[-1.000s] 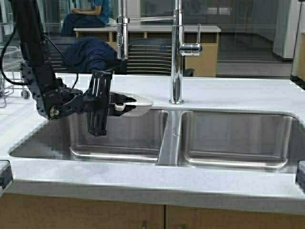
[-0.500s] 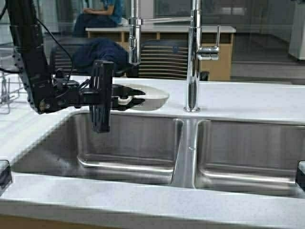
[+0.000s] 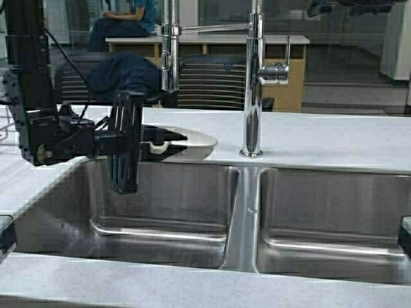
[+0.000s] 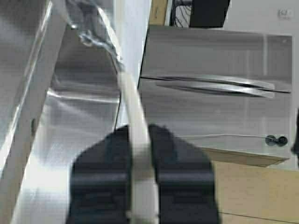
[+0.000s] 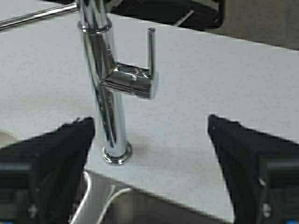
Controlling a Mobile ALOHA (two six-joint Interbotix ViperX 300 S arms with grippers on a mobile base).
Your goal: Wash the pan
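My left gripper [image 3: 156,142] is shut on the handle of the off-white pan [image 3: 196,138]. It holds the pan level over the back rim of the left sink basin [image 3: 160,212], just below the faucet's spray head [image 3: 169,67]. In the left wrist view the pan [image 4: 127,93] shows edge-on as a pale strip clamped between the black fingers [image 4: 96,177]. My right gripper [image 5: 149,135] is open, up above the counter, with the faucet's lever [image 5: 133,80] and column between its fingers' line of sight. It shows only as a dark shape at the top of the high view [image 3: 347,5].
The chrome faucet [image 3: 252,83] stands on the white counter [image 3: 334,138] behind the divider between the left basin and the right basin [image 3: 334,218]. A chair with dark blue cloth [image 3: 122,74] and a seated person [image 3: 125,19] are behind.
The robot has moved closer to the sink, so the whole scene shifted and grew. The left gripper still holds the pan the same way under the spray head.
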